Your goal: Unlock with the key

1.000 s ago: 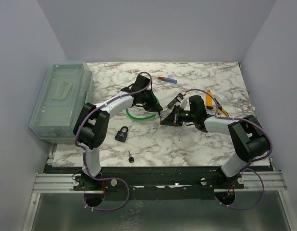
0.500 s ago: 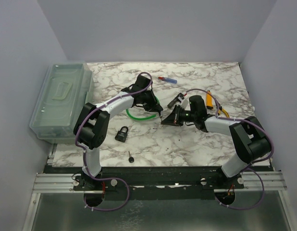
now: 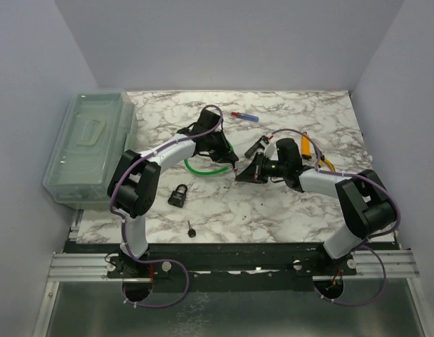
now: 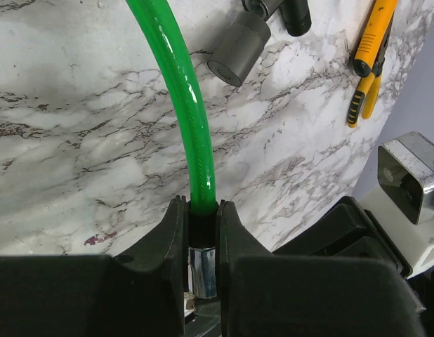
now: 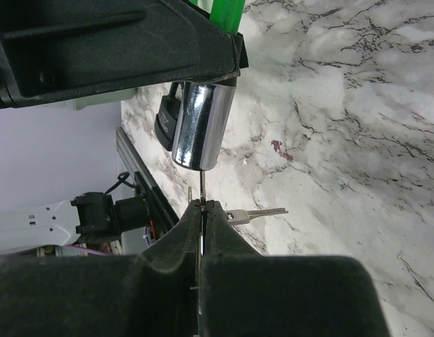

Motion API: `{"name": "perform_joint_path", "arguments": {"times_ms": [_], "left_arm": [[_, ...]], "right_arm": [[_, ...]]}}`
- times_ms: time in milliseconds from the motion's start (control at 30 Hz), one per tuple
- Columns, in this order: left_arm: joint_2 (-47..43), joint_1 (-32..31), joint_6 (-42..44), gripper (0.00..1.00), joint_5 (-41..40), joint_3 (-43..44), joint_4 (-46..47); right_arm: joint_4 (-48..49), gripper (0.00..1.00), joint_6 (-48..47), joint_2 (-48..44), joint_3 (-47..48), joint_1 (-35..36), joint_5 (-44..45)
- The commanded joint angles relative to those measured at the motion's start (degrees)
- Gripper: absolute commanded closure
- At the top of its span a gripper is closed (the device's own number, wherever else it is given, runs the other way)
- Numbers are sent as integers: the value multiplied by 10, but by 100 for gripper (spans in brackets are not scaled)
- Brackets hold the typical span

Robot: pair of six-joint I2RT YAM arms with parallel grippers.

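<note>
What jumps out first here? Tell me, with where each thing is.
Mid-table, the fingers of the left gripper clamp a bright green cable lock at its chrome barrel. The right gripper holds a key up to the barrel's end. A black padlock lies apart, nearer the left arm's base.

legible text: none | labels, brands, numbers, signs: none readable in any view

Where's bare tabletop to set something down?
The widest bare marble is the near strip right of the small black key, below the right arm. There is also the far corner behind the orange pliers, and the gap between the bin and the left arm. It is crowded mid-table around the green cable lock.
</note>
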Motion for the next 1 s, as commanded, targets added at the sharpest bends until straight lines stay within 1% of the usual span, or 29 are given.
{"name": "perform_joint_path", "arguments": {"times_ms": [0,200,533,733,967], "left_arm": [[-23,-15,9,100,16,-5,13],[-33,-18,9,100,13,-12,24],[-42,-20,6,100,14,-20,35],[-43,-20,5,100,15,-22,37],[-44,-19,4,100,17,-22,38]], "right_arm": [[2,100,9,-13,20,-2,0],[7,100,23,-23,11,-10,-1],[49,100,60,-25,-9,-24,-19],[71,100,71,-26,-19,-33,-30],[73,100,73,-28,-14,-36,-27]]}}
